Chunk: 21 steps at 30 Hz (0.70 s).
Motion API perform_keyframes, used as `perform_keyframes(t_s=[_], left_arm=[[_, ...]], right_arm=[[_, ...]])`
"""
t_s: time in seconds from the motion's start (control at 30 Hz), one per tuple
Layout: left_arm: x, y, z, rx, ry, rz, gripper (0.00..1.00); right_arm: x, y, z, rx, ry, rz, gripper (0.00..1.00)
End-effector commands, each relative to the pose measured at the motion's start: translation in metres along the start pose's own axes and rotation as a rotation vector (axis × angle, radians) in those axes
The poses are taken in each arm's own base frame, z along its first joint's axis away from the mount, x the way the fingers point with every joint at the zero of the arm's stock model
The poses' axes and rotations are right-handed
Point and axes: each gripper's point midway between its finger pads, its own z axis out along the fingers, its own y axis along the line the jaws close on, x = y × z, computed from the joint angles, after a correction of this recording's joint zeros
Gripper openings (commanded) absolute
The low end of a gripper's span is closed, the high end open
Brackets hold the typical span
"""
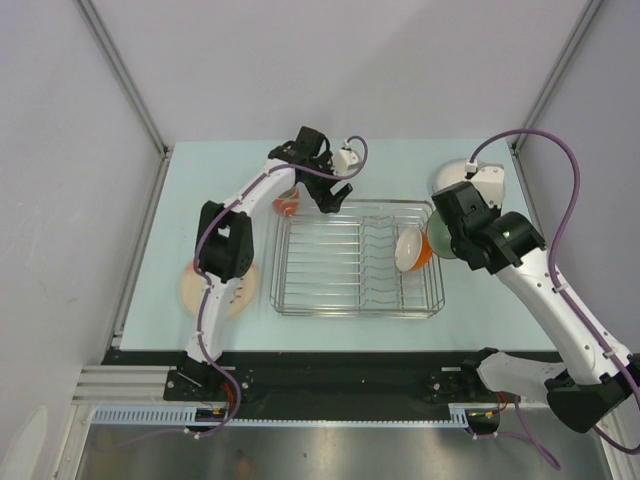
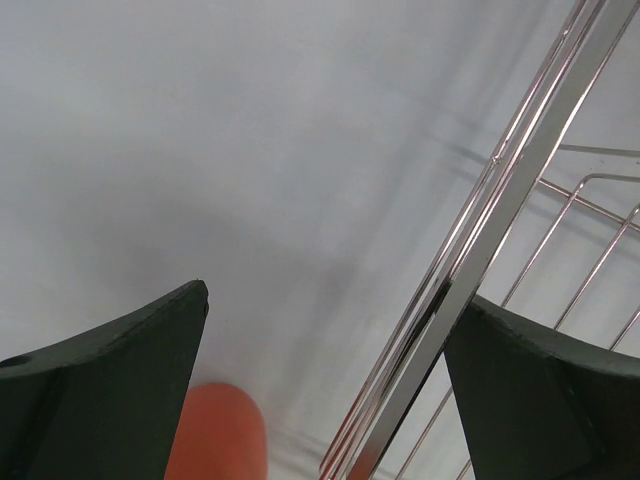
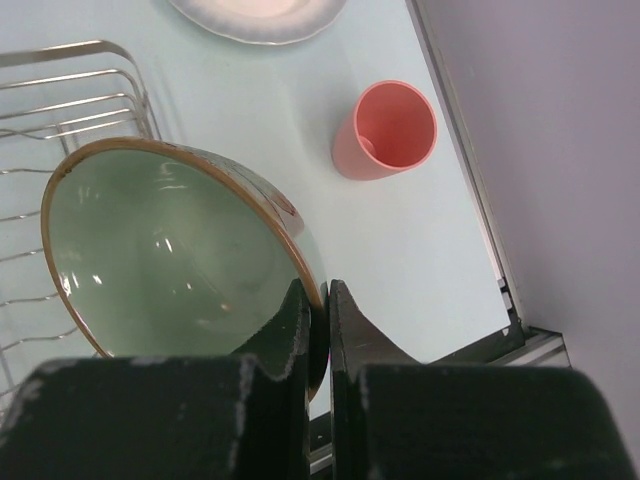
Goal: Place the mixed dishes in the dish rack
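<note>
Nearest, the pink plate lies on the bench at the dish rack's eight o'clock, not yet loaded. At three o'clock my right claw pinches the pale green bowl by its rim, tilted on edge. I judge that suits slotting it beside the orange-and-white bowl, which stands between the dividers. At eleven o'clock my left claw hangs spread and empty beside the orange mug.

No legible text — anywhere.
</note>
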Motion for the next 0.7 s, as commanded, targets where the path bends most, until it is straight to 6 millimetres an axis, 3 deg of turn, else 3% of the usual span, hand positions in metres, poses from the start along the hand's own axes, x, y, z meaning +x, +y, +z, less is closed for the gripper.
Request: perform_keyframes(t_s=[0.0,0.1,0.27,0.4,0.67], left_arm=[[-0.017,0.054,-0.019,-0.154,-0.063,-0.022,1.0],[-0.011,0.071,-0.021,-0.188,-0.071,-0.045,1.0],[-0.003,0.08,-0.023,-0.206,-0.067,-0.077,1.0],[0.005,0.076,-0.021,-0.201,-0.055,-0.085,1.0],[0.007,0.063,-0.025,-0.173,-0.074,-0.119,1.0]], right_arm=[[-0.023,-0.005,0.003,0.024,-0.059,0.063,0.0],[-0.017,-0.013,0.015,0.111,0.007,0.023,0.0],[0.002,0.016,0.026,0.124,0.074,-0.127,0.0],[0.009,0.042,0.017,0.109,0.043,-0.24,0.0],[0.024,0.059,0.016,0.12,0.043,-0.344,0.0]])
